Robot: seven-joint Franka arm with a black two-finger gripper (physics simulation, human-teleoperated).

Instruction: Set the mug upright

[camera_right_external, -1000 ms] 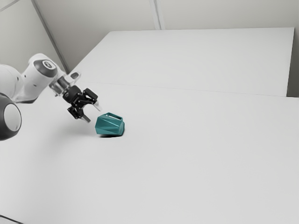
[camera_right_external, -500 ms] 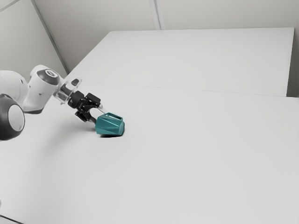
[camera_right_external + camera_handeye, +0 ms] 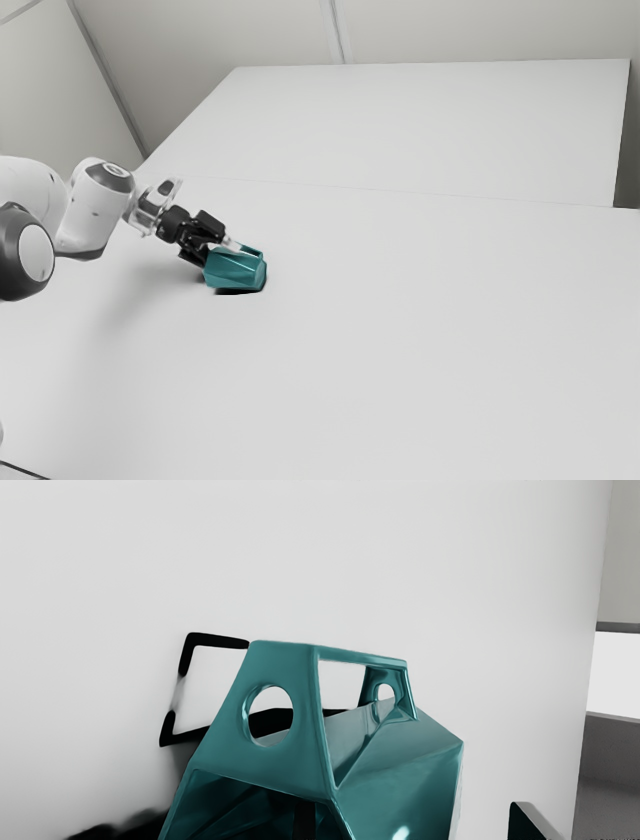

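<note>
Lying on its side on the tabletop, the mug sits at the claw's four o'clock in the exterior view; a dark line runs at seven. In the wrist view, spread fingers straddle its wall, one inside the mouth.

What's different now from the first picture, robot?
My hand moved down and toward the exterior view's right, to the mug. One finger now reaches inside it; the other is outside. Nothing is gripped. The mug stayed put, lying on its side.
</note>
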